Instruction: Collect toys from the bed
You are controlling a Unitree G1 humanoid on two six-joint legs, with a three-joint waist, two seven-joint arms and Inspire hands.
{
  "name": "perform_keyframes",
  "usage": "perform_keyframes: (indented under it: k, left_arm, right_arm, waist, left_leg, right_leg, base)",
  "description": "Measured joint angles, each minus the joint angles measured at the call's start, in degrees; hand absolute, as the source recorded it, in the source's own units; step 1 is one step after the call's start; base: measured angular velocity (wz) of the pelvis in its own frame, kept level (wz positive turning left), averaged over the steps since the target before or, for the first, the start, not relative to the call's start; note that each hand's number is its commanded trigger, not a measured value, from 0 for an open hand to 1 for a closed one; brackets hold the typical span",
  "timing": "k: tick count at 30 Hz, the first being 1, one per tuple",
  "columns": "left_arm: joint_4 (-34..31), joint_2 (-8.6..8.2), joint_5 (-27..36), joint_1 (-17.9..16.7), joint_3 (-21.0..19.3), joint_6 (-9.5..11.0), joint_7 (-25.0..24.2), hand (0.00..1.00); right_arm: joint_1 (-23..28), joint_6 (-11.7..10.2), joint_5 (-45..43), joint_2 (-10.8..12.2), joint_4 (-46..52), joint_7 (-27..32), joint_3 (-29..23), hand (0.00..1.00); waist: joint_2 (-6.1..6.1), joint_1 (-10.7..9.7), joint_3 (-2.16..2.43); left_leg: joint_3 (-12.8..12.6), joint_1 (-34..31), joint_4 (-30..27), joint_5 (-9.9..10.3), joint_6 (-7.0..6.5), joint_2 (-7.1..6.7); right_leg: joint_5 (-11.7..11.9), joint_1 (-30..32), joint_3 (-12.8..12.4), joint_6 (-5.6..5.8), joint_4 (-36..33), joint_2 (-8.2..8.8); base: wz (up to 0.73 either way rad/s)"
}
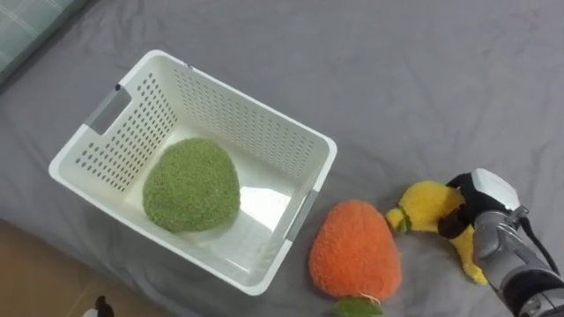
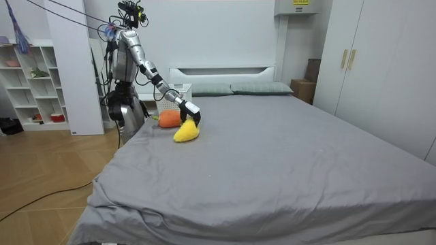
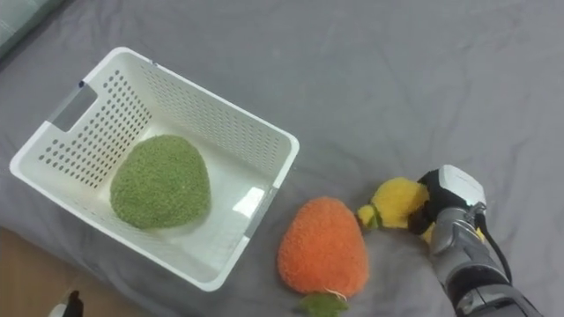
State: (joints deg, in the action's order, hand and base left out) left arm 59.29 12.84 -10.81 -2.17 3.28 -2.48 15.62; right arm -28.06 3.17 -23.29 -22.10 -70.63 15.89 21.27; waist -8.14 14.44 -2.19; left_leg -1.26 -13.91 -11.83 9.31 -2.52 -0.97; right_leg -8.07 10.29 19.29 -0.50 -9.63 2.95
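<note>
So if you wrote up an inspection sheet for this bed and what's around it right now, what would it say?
surface: grey bed sheet, creased.
job's things: green plush toy lies in the white basket; orange plush toy lies on the sheet beside the basket; yellow plush toy lies next to the orange one.
clutter: nothing seen.
hands: right hand curled round the yellow plush toy.
cables: nothing seen on the bed.
surroundings: pillows at the head, white shelves, wardrobe, wooden floor.
</note>
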Motion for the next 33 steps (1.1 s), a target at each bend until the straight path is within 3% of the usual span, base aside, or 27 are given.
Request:
perform_keyframes:
  k: [17, 22, 25, 27, 33]
  left_arm:
    - [0.3, 0.57, 0.1, 1.3, 1.4, 0.1, 0.0, 0.0]
    - [0.2, 0.93, -0.1, 1.2, 1.1, 0.5, -0.1, 0.0]
    - [-1.5, 0.73, -0.7, -0.9, -1.4, 0.5, -0.1, 0.0]
    - [-2.4, 0.63, -0.7, -2.5, -2.6, 0.6, 0.0, 0.0]
    - [-2.6, 0.08, -0.6, -4.8, -4.9, 0.6, 0.2, 0.0]
  right_arm:
    - [0.0, -0.5, 0.3, 0.0, 0.1, -2.3, -0.1, 1.0]
    - [0.3, -0.7, 0.0, -0.2, 4.2, -2.4, -0.9, 1.0]
    - [1.6, -1.1, -2.3, -0.3, 10.8, -2.7, -5.1, 1.0]
    - [3.2, -1.4, -3.5, -0.5, 14.0, -2.9, -6.8, 1.0]
    - [6.0, -1.3, -6.6, -0.5, 21.1, -6.2, -7.8, 1.0]
  waist:
    - [-0.4, -0.2, 0.32]
    - [-0.28, -0.9, 0.41]
    - [-0.17, -2.1, 0.59]
    - [0.06, -2.7, 1.12]
    - [0.78, -3.8, 1.59]
  left_leg:
    - [-0.1, 0.7, -0.1, 0.0, -0.01, 0.01]
    - [-0.3, 2.2, 0.0, 0.0, -0.01, 0.03]
    - [-0.6, 3.7, 0.0, 0.0, -0.01, 0.07]
    - [-0.7, 4.8, 0.1, 0.0, -0.01, 0.06]
    - [-1.7, 8.2, 1.1, 0.0, -0.01, 0.18]
  right_leg:
    - [0.1, -0.7, -0.2, -0.09, 0.0, 0.0]
    - [0.1, -2.2, -0.3, -0.09, 0.1, 0.02]
    - [0.1, -3.6, -0.3, -0.09, 0.2, 0.0]
    - [0.1, -4.8, -0.3, -0.09, 0.2, 0.02]
    - [0.1, -7.3, -1.7, -0.08, 0.1, -0.08]
  base:
    - [0.0]
    - [-0.01]
    - [-0.01]
    - [0.02]
    - [-0.1]
